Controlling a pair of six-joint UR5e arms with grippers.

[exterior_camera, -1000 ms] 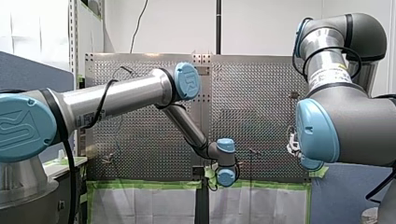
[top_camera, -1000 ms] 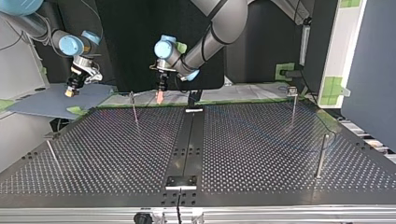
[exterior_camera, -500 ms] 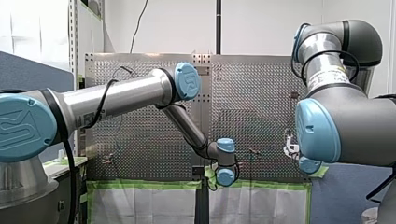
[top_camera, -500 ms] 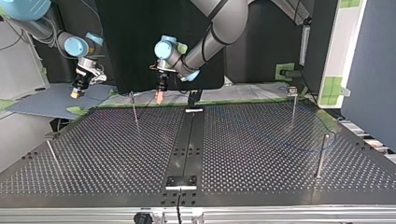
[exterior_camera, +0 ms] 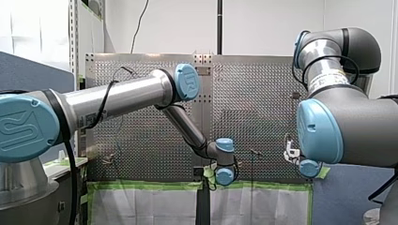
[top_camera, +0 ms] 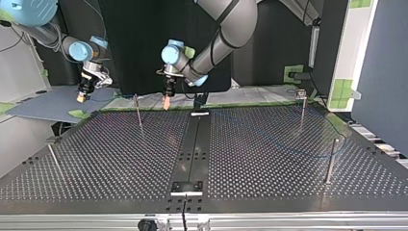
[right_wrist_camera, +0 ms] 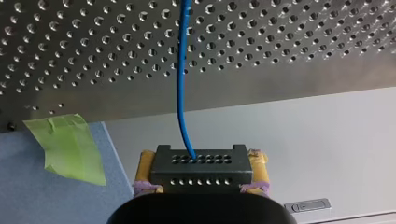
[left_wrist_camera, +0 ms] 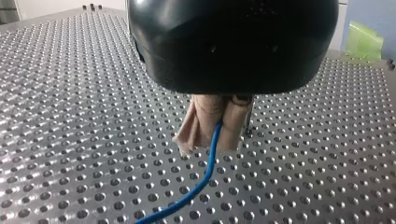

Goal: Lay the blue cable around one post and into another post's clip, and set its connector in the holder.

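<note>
While the right hand (right_wrist_camera: 201, 173) clamps the black connector (right_wrist_camera: 200, 164) beyond the tabletop's (left_wrist_camera: 70, 116) edge, the left hand (left_wrist_camera: 213, 142) pinches the blue cable (left_wrist_camera: 205, 175) low over the holes, likely to steer it round the nearby post (top_camera: 138, 111).

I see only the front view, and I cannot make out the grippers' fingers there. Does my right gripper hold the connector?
Observer: Yes. The right wrist view shows the right gripper shut on the connector, cable leaving it toward the table.
Operator: And the other one?
Observer: The left gripper is shut on the cable, between beige pads.
Operator: Where does it stand?
Observer: In the top view, above the table's far edge, a post to its left there.
</note>
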